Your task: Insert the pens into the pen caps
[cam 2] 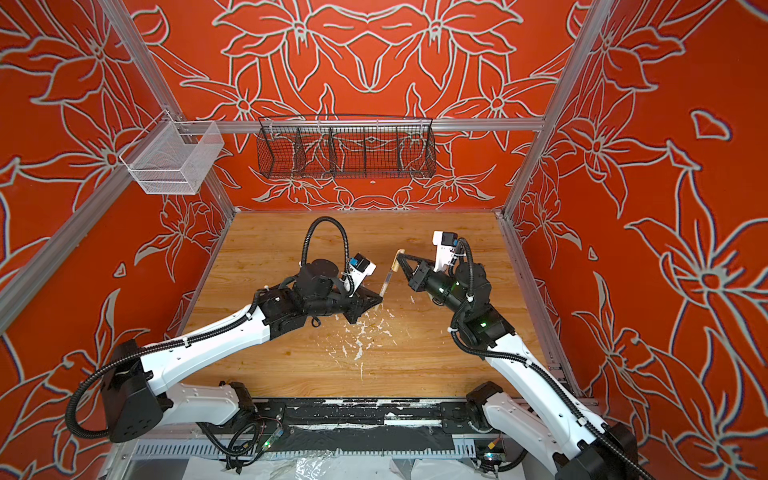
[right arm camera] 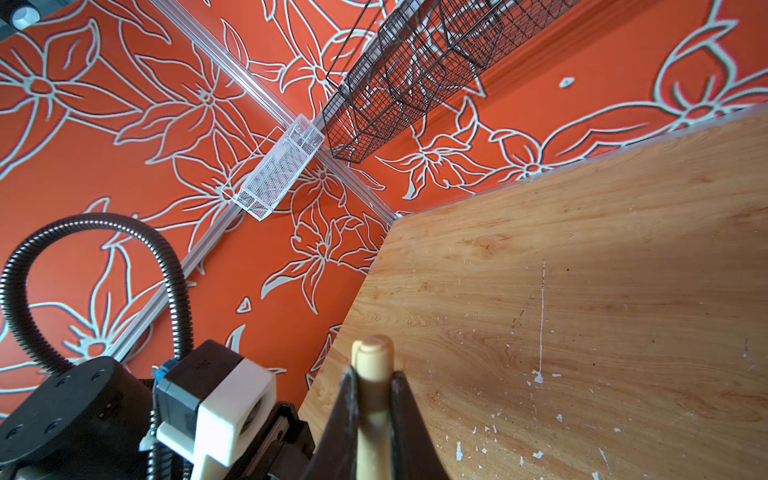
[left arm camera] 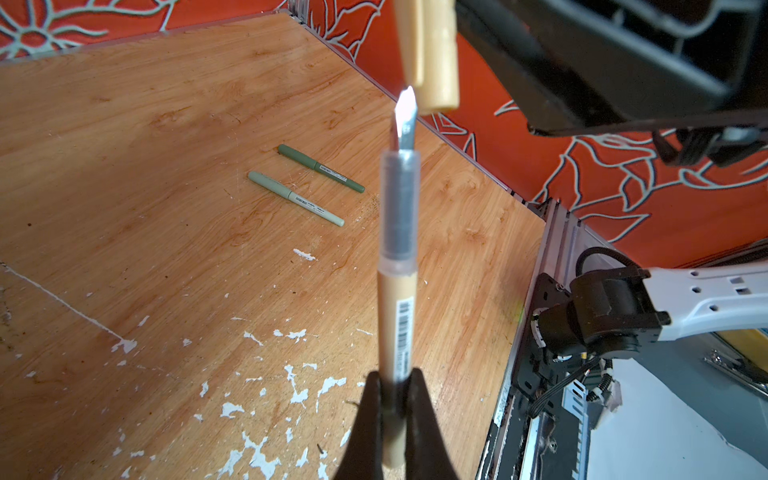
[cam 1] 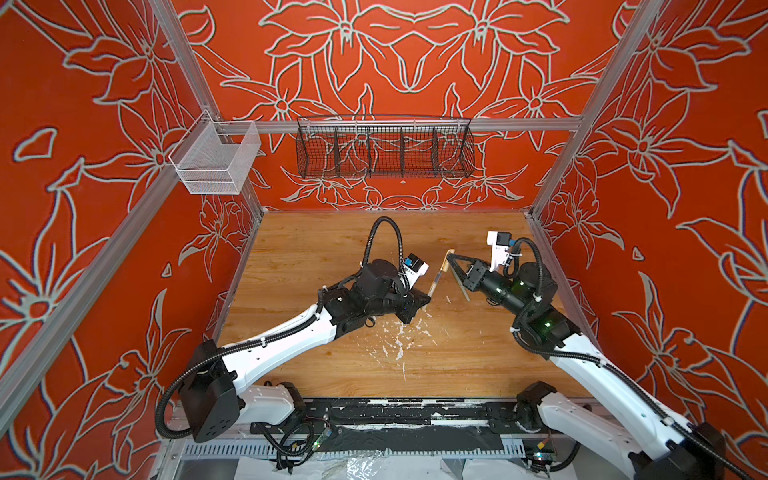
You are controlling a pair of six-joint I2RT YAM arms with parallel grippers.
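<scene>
**Beige pen and cap meet above the counter**

The left gripper (cam 2: 374,298) has its jaws closed on the lower end of a beige pen (cam 2: 387,281), which slants up and away toward the back wall. The right gripper (cam 2: 402,261) reaches in from the other side, its jaws clamped across a beige pen cap (cam 2: 400,252). The pen's upper tip sits right at the cap's lower end; whether they touch cannot be told. Below them, white paint flecks (cam 2: 358,341) scatter over the wooden counter (cam 2: 274,245). A black wire basket (cam 2: 347,166) and a white mesh basket (cam 2: 174,166) hang on the rails.
</scene>
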